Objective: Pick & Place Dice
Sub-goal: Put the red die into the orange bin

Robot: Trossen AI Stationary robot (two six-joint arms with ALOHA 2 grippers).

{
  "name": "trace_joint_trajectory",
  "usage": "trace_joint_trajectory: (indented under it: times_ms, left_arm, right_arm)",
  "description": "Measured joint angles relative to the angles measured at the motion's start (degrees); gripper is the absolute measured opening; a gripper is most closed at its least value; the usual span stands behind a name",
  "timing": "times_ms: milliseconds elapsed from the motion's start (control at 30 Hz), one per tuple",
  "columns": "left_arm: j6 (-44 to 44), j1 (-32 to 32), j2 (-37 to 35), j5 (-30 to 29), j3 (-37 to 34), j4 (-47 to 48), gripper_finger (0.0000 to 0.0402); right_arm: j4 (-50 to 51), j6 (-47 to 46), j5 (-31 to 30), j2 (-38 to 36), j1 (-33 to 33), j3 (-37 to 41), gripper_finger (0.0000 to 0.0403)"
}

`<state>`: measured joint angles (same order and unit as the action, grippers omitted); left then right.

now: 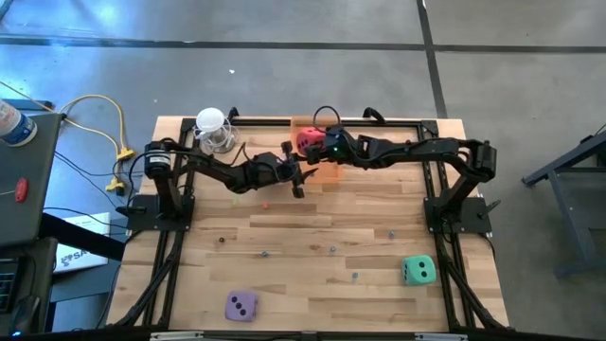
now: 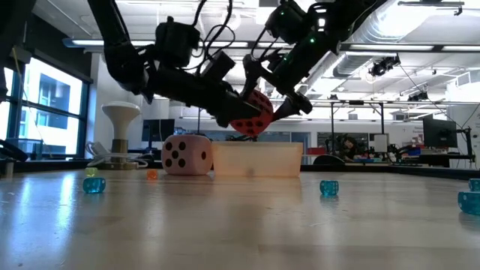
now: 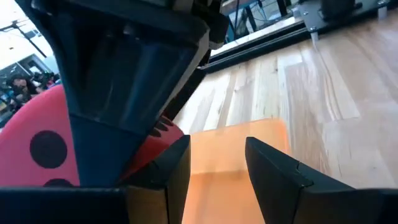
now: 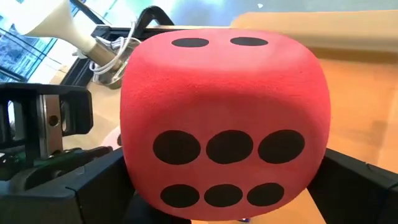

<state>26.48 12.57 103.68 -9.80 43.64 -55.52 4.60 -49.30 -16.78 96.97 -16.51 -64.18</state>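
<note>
Overhead, your right claw (image 1: 317,144) clenched the red die (image 1: 309,141) at twelve o'clock; your left claw (image 1: 301,180) hung released beside it.

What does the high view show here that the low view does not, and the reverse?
Only the high view shows the purple soft die and the teal-green soft die lying at the table's near edge. Only the low view shows the pink soft die resting beside the orange box. Both show the right gripper holding the red soft die above that box, the left gripper close alongside.
</note>
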Motion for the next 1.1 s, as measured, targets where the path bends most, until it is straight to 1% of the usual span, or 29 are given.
trace_joint_trajectory:
  times_ms: [133,267,433,700,967,1100]
  left_arm:
    - [-0.52,0.53,2.09,-1.13,0.00,-0.73,0.0148]
    - [-4.37,2.12,3.44,-3.18,-0.02,-1.42,0.0148]
    - [-7.12,3.90,3.85,-3.01,0.00,-2.13,0.0148]
    - [-3.52,3.72,3.85,-2.76,0.00,-2.51,0.0148]
    - [0.84,3.56,3.85,-3.87,0.00,-4.56,0.0148]
    - [1.11,3.44,3.85,-5.34,0.00,-4.81,0.0148]
  right_arm:
    - [1.98,-0.34,-1.08,0.00,0.07,0.00,0.0400]
    - [2.39,-0.65,-0.23,0.00,0.02,0.00,0.0400]
    - [2.19,-0.50,-1.26,0.00,0.94,0.00,0.0400]
    - [3.73,-0.61,0.86,-0.08,0.90,0.00,0.0400]
    - [5.61,-0.57,-1.16,-0.09,1.95,0.00,0.0400]
    - [5.95,-0.44,-1.68,-0.08,1.92,0.00,0.0400]
